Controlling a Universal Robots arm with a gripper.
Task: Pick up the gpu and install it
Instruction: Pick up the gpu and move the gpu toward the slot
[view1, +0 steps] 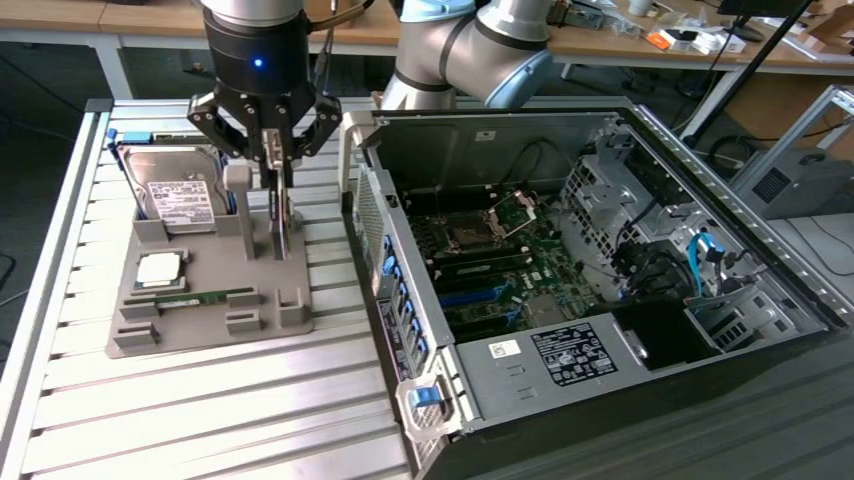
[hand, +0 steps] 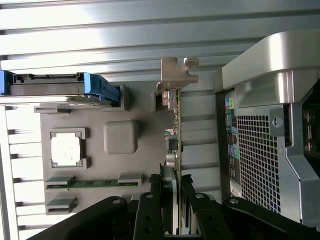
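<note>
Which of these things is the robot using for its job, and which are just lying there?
For the job: thin green gpu card with silver end bracket, standing in the grey plastic tray; black gripper, closed on it; open black computer case.
Lying about: silver hard drive with white label; square silver processor chip; narrow green RAM stick.

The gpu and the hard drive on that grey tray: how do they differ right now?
The gpu stands upright on its thin edge; the hard drive leans back, showing its white label. The gpu is clamped by the gripper; the hard drive is untouched. The gpu looks dark and slim, the hard drive silver and broad. Both sit in the grey tray.
</note>
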